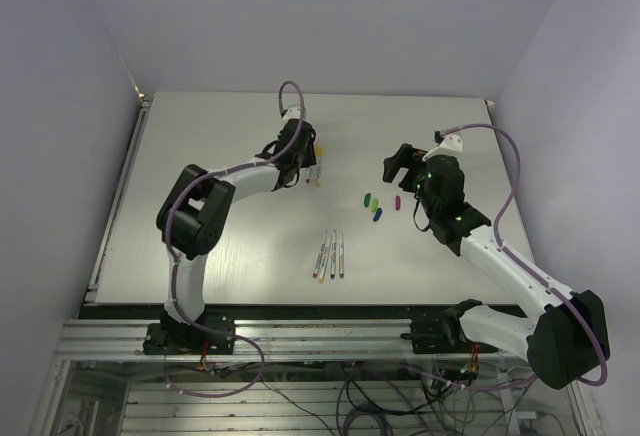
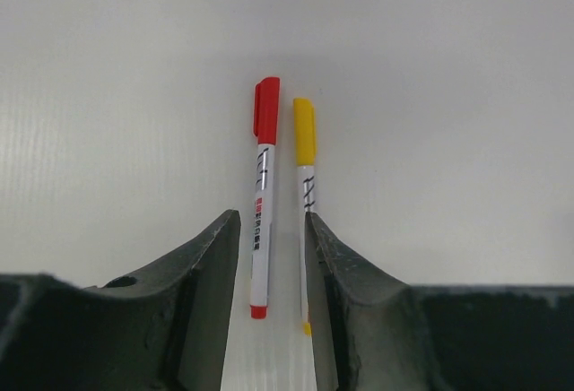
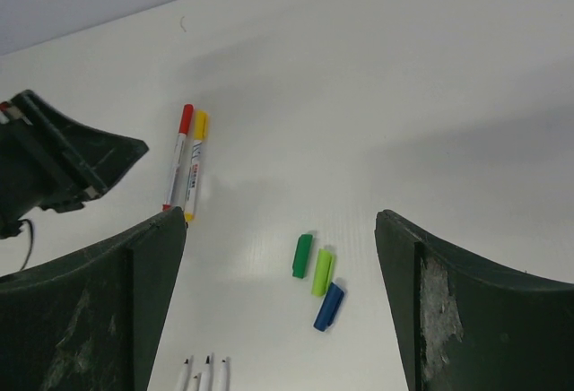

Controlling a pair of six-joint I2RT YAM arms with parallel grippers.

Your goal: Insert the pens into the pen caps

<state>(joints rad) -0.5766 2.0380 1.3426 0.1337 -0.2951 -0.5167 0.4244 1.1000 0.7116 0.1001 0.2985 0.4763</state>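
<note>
Two capped pens lie side by side: one with a red cap (image 2: pixel 261 203) and one with a yellow cap (image 2: pixel 305 153). My left gripper (image 2: pixel 271 221) is open just above them. The red pen lies between its fingers, and the right finger (image 2: pixel 336 265) hides part of the yellow one. My right gripper (image 3: pixel 280 221) is wide open and empty above the loose green cap (image 3: pixel 302 256), light green cap (image 3: pixel 322 272) and blue cap (image 3: pixel 329 307). A magenta cap (image 1: pixel 398 202) lies beside them. Several uncapped pens (image 1: pixel 331 254) lie in a row nearer the arms.
The grey table (image 1: pixel 200 156) has walls at the back and on both sides. The left gripper (image 3: pixel 54 167) shows in the right wrist view beside the capped pens (image 3: pixel 188 162). The uncapped pens' tips (image 3: pixel 206 369) show at that view's bottom edge.
</note>
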